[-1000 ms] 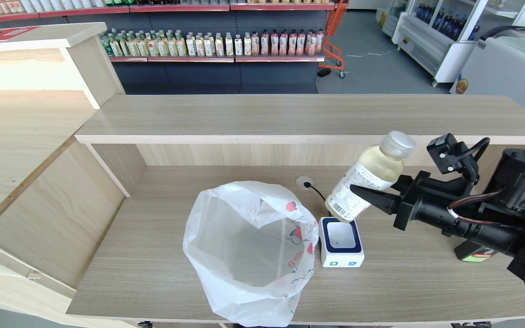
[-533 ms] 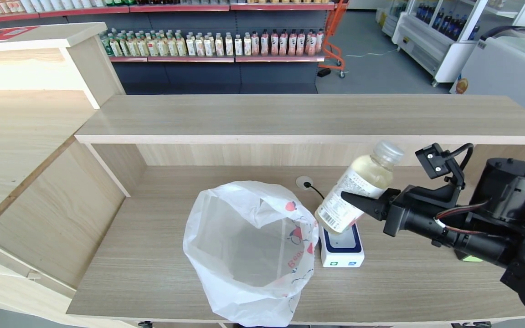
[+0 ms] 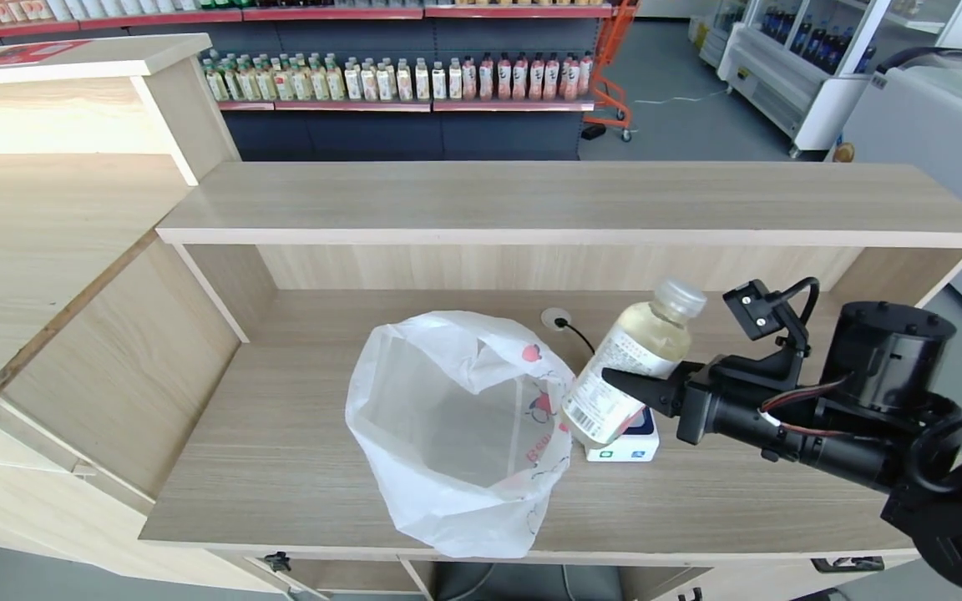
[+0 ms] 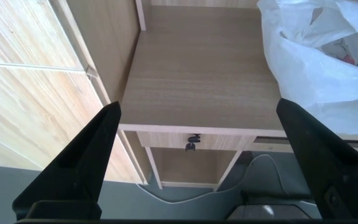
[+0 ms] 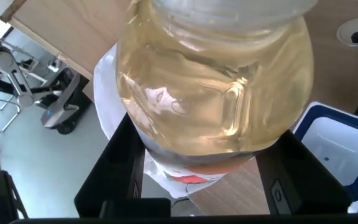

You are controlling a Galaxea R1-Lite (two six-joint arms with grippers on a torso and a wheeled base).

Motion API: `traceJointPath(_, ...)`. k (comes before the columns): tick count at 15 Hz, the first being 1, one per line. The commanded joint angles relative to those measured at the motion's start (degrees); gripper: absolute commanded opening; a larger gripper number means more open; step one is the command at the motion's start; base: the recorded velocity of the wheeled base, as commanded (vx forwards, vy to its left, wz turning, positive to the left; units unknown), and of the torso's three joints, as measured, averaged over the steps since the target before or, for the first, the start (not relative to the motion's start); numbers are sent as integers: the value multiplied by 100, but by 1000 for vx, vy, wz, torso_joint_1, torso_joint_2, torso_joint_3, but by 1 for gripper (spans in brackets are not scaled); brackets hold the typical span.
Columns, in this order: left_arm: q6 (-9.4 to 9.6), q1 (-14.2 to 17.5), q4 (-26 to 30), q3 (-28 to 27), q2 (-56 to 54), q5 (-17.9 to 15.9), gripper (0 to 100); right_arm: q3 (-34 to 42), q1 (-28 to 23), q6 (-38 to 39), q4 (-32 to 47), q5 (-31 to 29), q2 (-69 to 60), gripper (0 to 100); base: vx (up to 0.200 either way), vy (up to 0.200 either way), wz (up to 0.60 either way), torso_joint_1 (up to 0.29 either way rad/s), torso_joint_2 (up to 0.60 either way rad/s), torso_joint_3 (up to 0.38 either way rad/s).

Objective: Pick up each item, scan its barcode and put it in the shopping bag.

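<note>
The bottle (image 3: 640, 351) sits right of centre in the head view, off the counter (image 3: 281, 467) and tilted. Its pale cap points up and to the right, and its base points down and to the left. It is clear plastic with pale yellow liquid and a white label, with a barcode on the label's lower end. The right gripper (image 3: 625, 382) is clamped on it around the label. One black finger (image 3: 640, 386) lies across the side facing the camera, and the other is hidden behind the bottle. In the right wrist view the bottle (image 5: 216, 93) stands between the two black jaws.

The bottle's base hangs over the near-left part of the scanner (image 3: 627, 449), a small white box with a blue-framed top (image 5: 334, 146). In the picture it overlaps the right rim of the bag (image 3: 414, 492); whether it touches the rim I cannot tell. The bag is white plastic with red print. It stands open at the centre of the frame, just left of the scanner.

A black cable (image 3: 581, 338) runs from a round port (image 3: 556, 318) in the counter, above the scanner, down behind the bottle.

In the left wrist view the left gripper (image 4: 197, 168) has its fingers (image 4: 73, 168) spread wide apart and holds nothing. It is out past the counter's front edge (image 4: 197, 127), and the bag (image 4: 316, 68) lies off to one side.

Shelves of drinks (image 3: 397, 79) run along the top of the head view. Chest coolers (image 3: 790, 75) stand at upper right.
</note>
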Motion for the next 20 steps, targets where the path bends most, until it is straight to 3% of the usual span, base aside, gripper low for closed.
traceJointPath(1,-6,1,0,0,-2,0,100,-70,20,4,-33,8,222,0,0,0,0,0,0,0)
traceJointPath(5,-32,1,0,0,-2,0,100,-352,11,180,-33,8,529,0,0,200,0,-2,0,2)
traceJointPath(8,-6,1,0,0,-2,0,100,-545,20,189,-33,8,723,0,0,0,0,0,0,0)
traceJointPath(12,-6,1,0,0,-2,0,100,-642,29,742,-15,-133,1074,0,0,0,0,0,0,0)
traceJointPath(20,-6,1,0,0,-2,0,100,-1187,187,452,-6,-309,1962,0,0,0,0,0,0,0)
